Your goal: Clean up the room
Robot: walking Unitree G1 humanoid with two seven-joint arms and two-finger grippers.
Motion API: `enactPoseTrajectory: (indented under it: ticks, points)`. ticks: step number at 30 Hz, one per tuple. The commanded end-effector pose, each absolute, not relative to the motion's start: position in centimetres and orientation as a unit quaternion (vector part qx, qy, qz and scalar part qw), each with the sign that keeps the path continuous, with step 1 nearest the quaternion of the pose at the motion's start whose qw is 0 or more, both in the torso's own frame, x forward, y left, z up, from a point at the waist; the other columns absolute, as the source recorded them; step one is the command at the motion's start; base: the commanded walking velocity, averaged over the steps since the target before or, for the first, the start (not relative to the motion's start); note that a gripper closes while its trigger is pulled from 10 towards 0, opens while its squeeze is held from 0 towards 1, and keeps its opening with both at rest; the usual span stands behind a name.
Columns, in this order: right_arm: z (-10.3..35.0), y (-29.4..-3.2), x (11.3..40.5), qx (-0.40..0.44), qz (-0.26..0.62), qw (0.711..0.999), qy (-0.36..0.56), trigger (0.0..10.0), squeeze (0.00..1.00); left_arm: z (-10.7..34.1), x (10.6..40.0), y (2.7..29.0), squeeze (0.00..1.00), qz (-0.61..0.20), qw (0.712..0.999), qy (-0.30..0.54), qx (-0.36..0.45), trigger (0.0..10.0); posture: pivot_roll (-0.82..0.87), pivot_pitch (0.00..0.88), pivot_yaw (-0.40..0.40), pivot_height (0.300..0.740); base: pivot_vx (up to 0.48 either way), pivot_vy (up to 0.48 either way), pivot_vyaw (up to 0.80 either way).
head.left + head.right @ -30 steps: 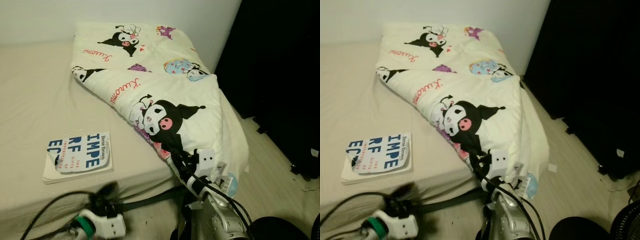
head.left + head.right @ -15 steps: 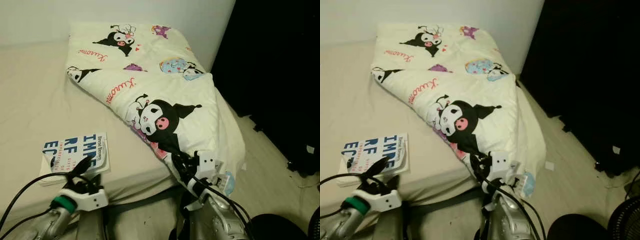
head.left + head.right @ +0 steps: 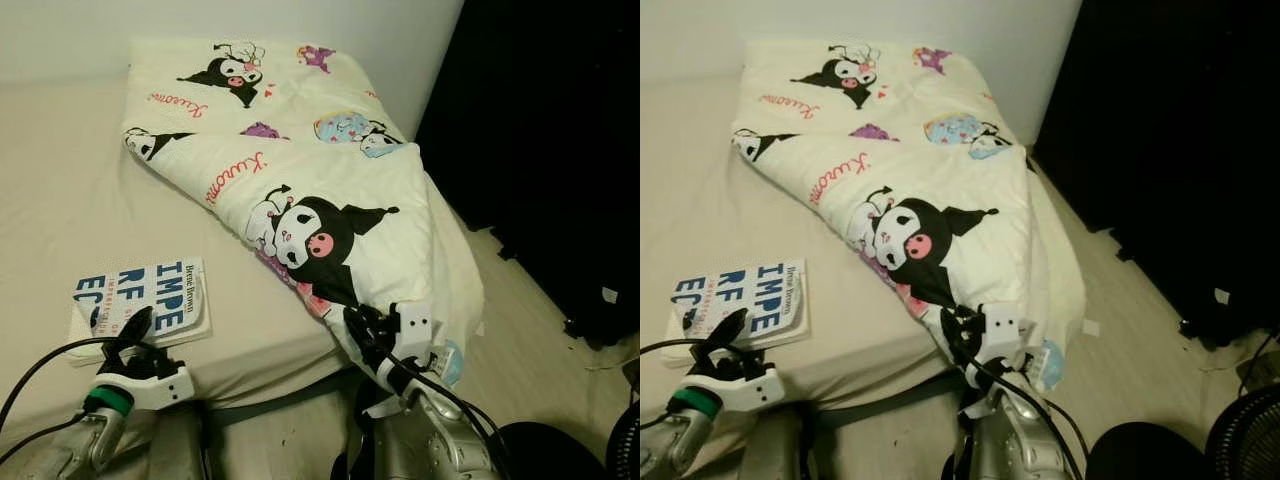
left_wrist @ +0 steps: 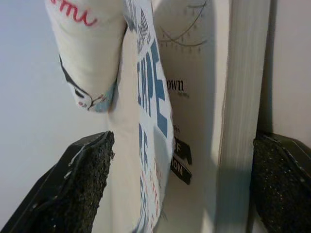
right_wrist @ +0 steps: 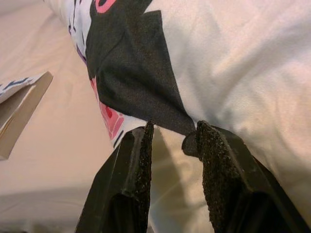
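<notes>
A cream cartoon-print blanket point(image 3: 330, 190) lies folded across the right half of the bed point(image 3: 60, 200), one corner hanging over the front edge. My right gripper point(image 3: 366, 326) is at that hanging corner, its fingers point(image 5: 138, 165) nearly together with a small gap between them. A white book with blue letters point(image 3: 150, 298) lies on the beige sheet near the bed's front left. My left gripper point(image 3: 128, 332) is at the book's near edge, open, with one finger point(image 4: 77, 184) on each side of the book point(image 4: 194, 97).
A white wall point(image 3: 300, 20) runs behind the bed. Dark furniture or a curtain point(image 3: 560, 150) stands to the right across a strip of light wooden floor point(image 3: 520, 370). A fan point(image 3: 1252, 440) and a black round object point(image 3: 1140, 455) sit low on the right.
My left gripper has moved from near the bed's front edge to the book and now straddles its near edge. The right gripper stays at the blanket corner. The camera has shifted slightly.
</notes>
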State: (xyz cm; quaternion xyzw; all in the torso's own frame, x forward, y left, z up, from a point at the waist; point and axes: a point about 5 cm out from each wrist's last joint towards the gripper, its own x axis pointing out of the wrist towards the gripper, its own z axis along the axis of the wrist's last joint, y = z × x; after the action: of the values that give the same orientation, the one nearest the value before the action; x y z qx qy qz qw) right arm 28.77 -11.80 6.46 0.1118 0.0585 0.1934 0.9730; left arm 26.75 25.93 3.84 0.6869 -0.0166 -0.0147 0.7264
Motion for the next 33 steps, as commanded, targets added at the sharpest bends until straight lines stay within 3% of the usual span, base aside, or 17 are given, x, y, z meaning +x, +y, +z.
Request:
enactPoseTrajectory:
  ticks: [1,2,4,5,8,13,21,33]
  points:
    - [6.1,-12.1,28.4,0.109,0.194,0.972,0.070,10.0,0.00,2.7,26.1,27.4,0.00,-0.020,0.713,0.037,0.700,10.0,0.03,0.143,-0.059,0.525,0.000,0.000,0.00]
    - [6.1,-12.1,28.4,0.109,0.195,0.972,0.071,10.0,0.00,2.5,26.3,27.6,0.00,-0.021,0.715,0.052,0.697,7.9,0.02,0.148,-0.061,0.525,0.000,0.000,0.00]
    - [6.1,-12.1,28.3,0.108,0.196,0.972,0.072,10.0,0.00,2.3,26.3,27.7,0.00,-0.020,0.717,0.067,0.693,7.9,0.02,0.148,-0.061,0.525,0.000,0.000,0.00]
    - [6.1,-12.1,28.3,0.108,0.197,0.972,0.072,10.0,0.00,2.2,26.4,27.9,0.00,-0.016,0.723,0.084,0.685,1.5,0.01,0.151,-0.061,0.525,0.000,0.000,0.00]
    - [6.1,-12.1,28.2,0.107,0.197,0.972,0.073,10.0,0.00,1.8,26.4,28.1,0.00,-0.012,0.718,0.107,0.687,0.0,0.00,0.154,-0.061,0.525,0.000,0.000,0.00]
    - [6.3,-12.1,28.1,0.107,0.197,0.972,0.073,10.0,0.00,2.3,26.8,28.1,0.00,0.000,0.702,0.077,0.708,0.0,0.00,0.153,-0.060,0.525,0.000,0.000,0.00]
    - [7.5,-12.0,29.1,0.112,0.193,0.973,0.051,10.0,0.00,2.9,26.9,28.0,0.00,0.010,0.716,0.036,0.697,0.0,0.02,0.147,-0.057,0.525,0.000,0.000,0.00]
    - [13.9,-12.8,31.4,0.125,0.192,0.971,-0.062,10.0,0.00,3.4,26.6,28.6,0.00,0.041,0.720,0.010,0.692,0.0,0.04,0.135,-0.064,0.525,0.000,0.000,0.00]
